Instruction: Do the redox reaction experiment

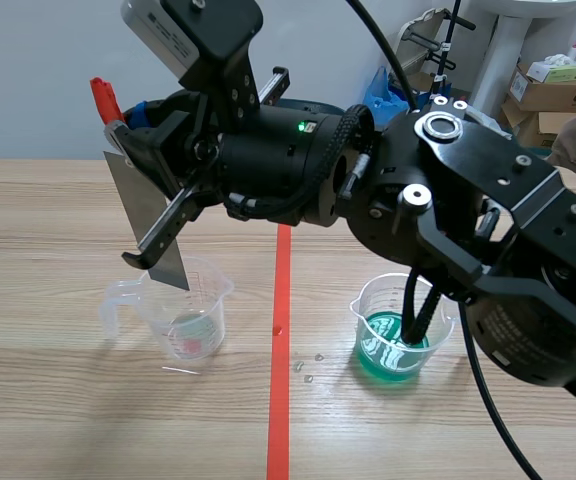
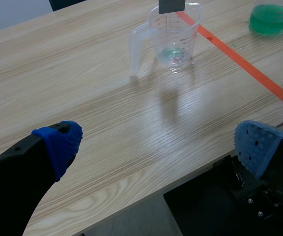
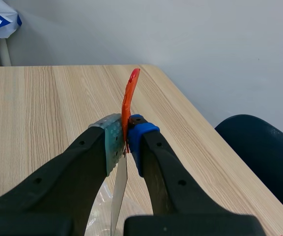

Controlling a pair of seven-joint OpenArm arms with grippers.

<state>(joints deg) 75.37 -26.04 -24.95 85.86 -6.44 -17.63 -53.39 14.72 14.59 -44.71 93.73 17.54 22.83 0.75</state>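
Our right jaws are clamped on a grey metal sheet (image 1: 138, 200) with an orange-red tab (image 3: 130, 93) at its top, and we see its lower corner hanging at the mouth of the clear measuring cup (image 1: 193, 320), above the little liquid in its bottom. Our left jaws stand wide apart and empty over the near edge of the bench (image 2: 107, 98), well short of that cup; a beaker of green liquid (image 1: 388, 340) stands across the tape line (image 1: 280, 300).
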